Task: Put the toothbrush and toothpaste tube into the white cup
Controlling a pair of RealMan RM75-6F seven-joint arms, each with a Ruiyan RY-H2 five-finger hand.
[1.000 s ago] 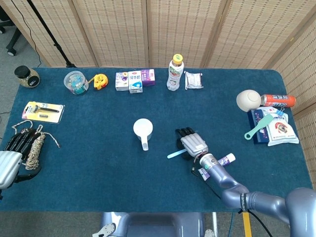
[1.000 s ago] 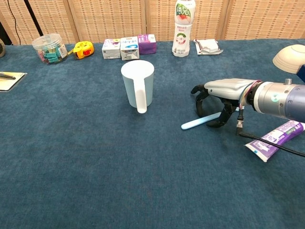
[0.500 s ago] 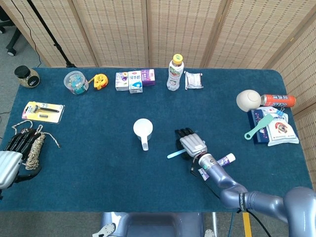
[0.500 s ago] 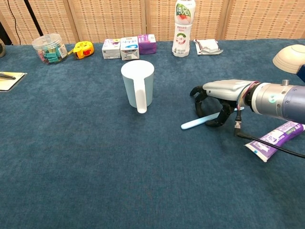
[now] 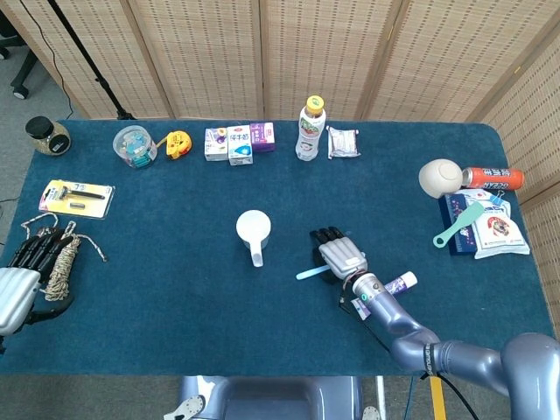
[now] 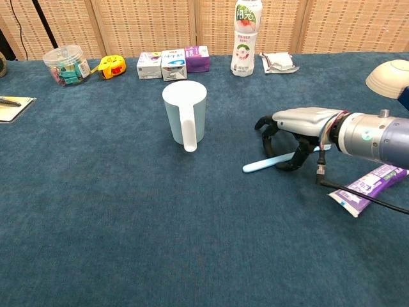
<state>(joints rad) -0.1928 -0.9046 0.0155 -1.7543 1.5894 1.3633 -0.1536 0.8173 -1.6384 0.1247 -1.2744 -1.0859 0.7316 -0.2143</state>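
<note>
The right hand is arching over the toothbrush, fingers curling around it on the table, right of the white cup. The toothpaste tube is lying nearer, further right. The left hand is held still above the table's left edge, fingers apart, holding nothing.

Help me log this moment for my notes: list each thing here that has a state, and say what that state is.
white cup: upright, empty as far as the views show.
toothbrush: lying on the table, under the right hand's curled fingers.
toothpaste tube: lying flat, untouched.
right hand: curled over the toothbrush; firm grip cannot be told.
left hand: held still above the rope, holding nothing.
bottle: upright, capped.
bowl: upside down.
</note>
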